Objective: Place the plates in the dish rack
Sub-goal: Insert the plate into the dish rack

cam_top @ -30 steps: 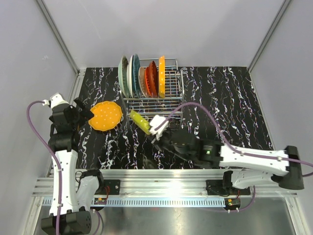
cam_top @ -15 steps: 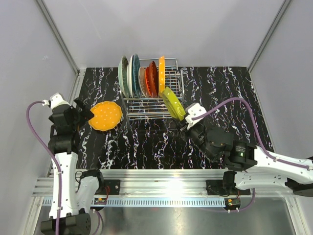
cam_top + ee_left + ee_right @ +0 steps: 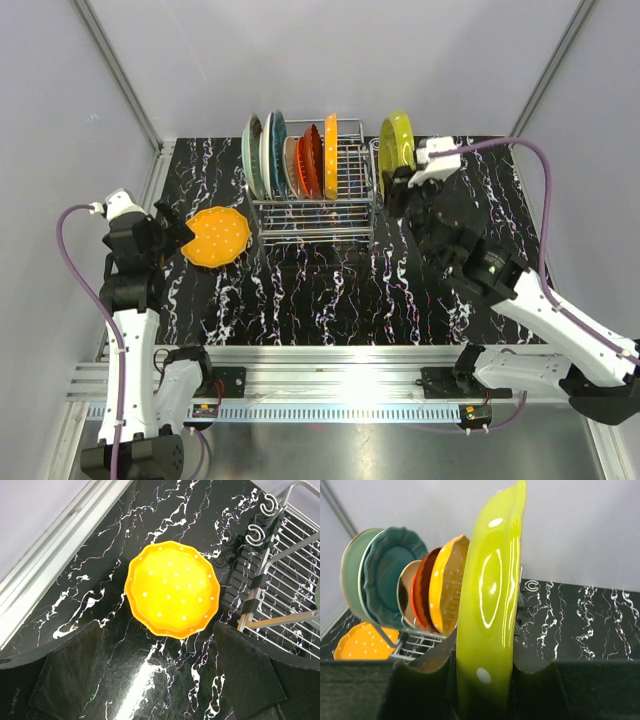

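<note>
Yellow-green plate point(image 3: 396, 142) upright, clamped in right end effector point(image 3: 481, 666), upper centre of top view, just right of dish rack point(image 3: 350, 192) holding seven upright plates point(image 3: 290, 160). Left end effector point(image 3: 160, 667) wide open just beside orange dotted plate point(image 3: 172, 587), flat on surface point(image 3: 300, 290), frame left.

Nine plates point(image 3: 218, 237), it seems; one dish rack point(image 3: 352, 168).

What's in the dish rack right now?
Seven plates stand on edge: mint, white, teal, beige, orange-red, dark red, orange. The white one is mostly covered by its neighbours; the right-hand slots look free.
</note>
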`<state>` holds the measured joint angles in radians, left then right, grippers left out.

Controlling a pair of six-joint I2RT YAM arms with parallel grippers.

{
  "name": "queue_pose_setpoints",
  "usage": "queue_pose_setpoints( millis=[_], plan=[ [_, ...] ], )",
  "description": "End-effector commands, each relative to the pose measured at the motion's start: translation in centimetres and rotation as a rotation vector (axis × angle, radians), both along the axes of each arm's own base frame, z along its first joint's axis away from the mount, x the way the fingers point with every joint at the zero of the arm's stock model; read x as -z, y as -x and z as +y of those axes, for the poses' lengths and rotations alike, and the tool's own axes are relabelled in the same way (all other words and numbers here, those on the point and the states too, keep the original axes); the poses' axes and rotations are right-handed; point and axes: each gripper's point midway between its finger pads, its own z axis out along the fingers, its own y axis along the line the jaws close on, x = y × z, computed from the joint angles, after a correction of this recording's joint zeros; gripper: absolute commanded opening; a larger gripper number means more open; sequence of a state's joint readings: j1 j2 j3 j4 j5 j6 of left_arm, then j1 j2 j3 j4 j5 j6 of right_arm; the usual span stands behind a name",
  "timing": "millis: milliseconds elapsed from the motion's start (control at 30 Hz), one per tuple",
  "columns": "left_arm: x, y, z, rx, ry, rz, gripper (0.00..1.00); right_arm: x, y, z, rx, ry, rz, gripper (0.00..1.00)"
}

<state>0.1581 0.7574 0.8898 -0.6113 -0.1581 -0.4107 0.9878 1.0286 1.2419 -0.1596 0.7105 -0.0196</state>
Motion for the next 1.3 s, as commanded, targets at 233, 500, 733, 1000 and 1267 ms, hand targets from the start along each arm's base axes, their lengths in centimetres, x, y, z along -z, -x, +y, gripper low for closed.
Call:
queue_pose_setpoints(
  millis=[233,500,733,1000,1267],
  plan=[
    [-0.9,-0.6,0.1,0.005,-0.024,-0.027,0.99,-7.9,-4.0,2.6,-0.123,-0.325,-0.016,0.0],
    [-1.0,-0.7,-0.1,0.008,-0.022,-0.031,0.99,-5.7,-7.1,4.3,-0.099,-0.332,0.037,0.0],
    [-0.8,-0.8,-0.4,0.023,-0.022,-0.024,0.99,-4.6,-8.3,4.6,-0.096,-0.324,0.057,0.0],
    [-0.6,-0.8,-0.5,0.026,-0.021,-0.018,0.99,-3.3,-9.7,5.3,-0.09,-0.341,0.087,0.0],
    [-0.7,-0.8,-0.5,0.027,-0.027,-0.017,0.99,-2.8,-10.4,6.0,-0.102,-0.333,0.094,0.0]
  ],
)
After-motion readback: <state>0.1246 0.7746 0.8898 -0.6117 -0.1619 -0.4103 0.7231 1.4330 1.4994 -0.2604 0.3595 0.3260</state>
